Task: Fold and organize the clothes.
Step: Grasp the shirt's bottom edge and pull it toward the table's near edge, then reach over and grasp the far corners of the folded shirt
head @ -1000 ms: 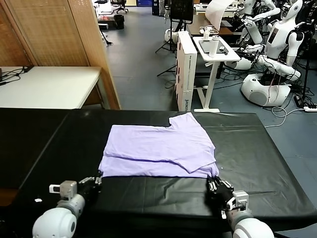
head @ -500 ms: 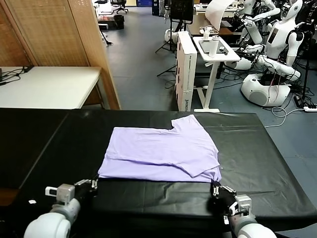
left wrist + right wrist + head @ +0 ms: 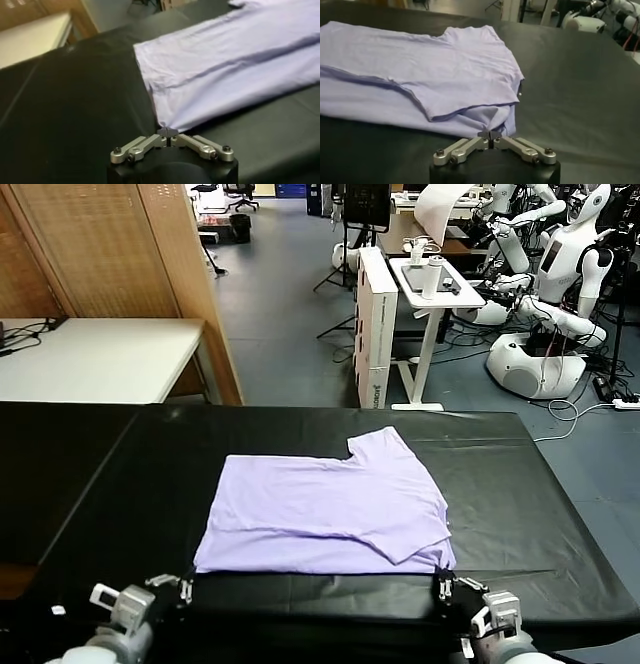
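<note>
Head view: T-shirt (image 3: pixel 325 509) partly folded, mid black table (image 3: pixel 520 484), thin soft lavender fabric. Left hand (image 3: pixel 180 587), right hand (image 3: pixel 447 588) at near hem corners.

Left wrist: clenched on corner; fabric smooth, layered.

Right wrist: clenched on bunched corner. Best pull both corners evenly, hem taut, avoid wrinkles.

We're looking at a robotics lab. White robots (image 3: pixel 560 274) are crowding the floor at two o'clock, cables (image 3: pixel 590 399) trailing beside a rolling stand (image 3: pixel 432 324).
</note>
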Robot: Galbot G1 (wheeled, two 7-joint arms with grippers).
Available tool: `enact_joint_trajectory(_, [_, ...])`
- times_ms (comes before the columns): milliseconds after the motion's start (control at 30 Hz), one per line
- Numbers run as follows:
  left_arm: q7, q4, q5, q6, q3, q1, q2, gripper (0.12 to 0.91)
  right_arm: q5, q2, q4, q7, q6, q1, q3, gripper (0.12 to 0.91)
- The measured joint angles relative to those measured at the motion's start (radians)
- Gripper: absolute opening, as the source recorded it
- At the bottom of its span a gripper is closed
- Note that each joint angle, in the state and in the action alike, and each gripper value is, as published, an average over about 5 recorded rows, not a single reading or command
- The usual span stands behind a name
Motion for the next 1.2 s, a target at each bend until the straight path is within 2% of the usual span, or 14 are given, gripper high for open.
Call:
enact_joint_trajectory(100, [-0.04, -0.002, -0.071, 0.0, -0.019, -0.021, 0.007, 0.145, 0.004, -0.001, 0.012, 0.009, -0.01, -0.009, 0.006, 0.175])
enact_joint_trajectory(167, [-0.07, 0.003, -0.128, 0.0, -0.032, -0.042, 0.012, 0.145, 0.01, -0.001, 0.02, 0.014, -0.017, -0.014, 0.01, 0.253])
enact_joint_trajectory(300, [-0.148, 0.031, -0.281, 0.0, -0.046, -0.102, 0.024, 0.149, 0.026, -0.001, 0.039, 0.015, -0.032, -0.022, 0.023, 0.494])
enact_joint_trajectory(367, [-0.191, 0.056, -0.361, 0.0, -0.045, -0.14, 0.032, 0.188, 0.041, -0.002, 0.05, 0.019, -0.04, -0.027, 0.031, 0.626])
enact_joint_trajectory(467, [-0.24, 0.101, -0.454, -0.007, -0.032, -0.198, 0.043, 0.337, 0.073, -0.004, 0.069, 0.033, -0.043, -0.033, 0.049, 0.801])
enact_joint_trajectory(533, [-0.257, 0.133, -0.499, -0.038, -0.019, -0.235, 0.051, 0.469, 0.096, -0.006, 0.082, 0.044, -0.043, -0.035, 0.064, 0.871])
enact_joint_trajectory(667, [-0.275, 0.209, -0.538, -0.171, 0.013, -0.306, 0.068, 0.715, 0.151, -0.008, 0.105, 0.078, -0.043, -0.023, 0.099, 0.903])
enact_joint_trajectory(767, [-0.282, 0.272, -0.541, -0.259, 0.038, -0.357, 0.083, 0.856, 0.209, -0.013, 0.117, 0.106, -0.043, -0.004, 0.132, 0.906])
enact_joint_trajectory(833, [-0.289, 0.316, -0.541, -0.293, 0.057, -0.39, 0.093, 0.894, 0.258, -0.02, 0.118, 0.124, -0.039, 0.011, 0.155, 0.907])
enact_joint_trajectory(967, [-0.306, 0.399, -0.52, -0.334, 0.097, -0.455, 0.114, 0.906, 0.383, -0.038, 0.098, 0.14, 0.007, 0.055, 0.187, 0.907])
enact_joint_trajectory(1100, [-0.316, 0.472, -0.494, -0.358, 0.148, -0.519, 0.133, 0.907, 0.512, -0.054, 0.052, 0.135, 0.077, 0.13, 0.197, 0.907])
enact_joint_trajectory(1200, [-0.32, 0.523, -0.481, -0.361, 0.185, -0.566, 0.146, 0.907, 0.57, -0.067, -0.003, 0.114, 0.129, 0.208, 0.19, 0.907])
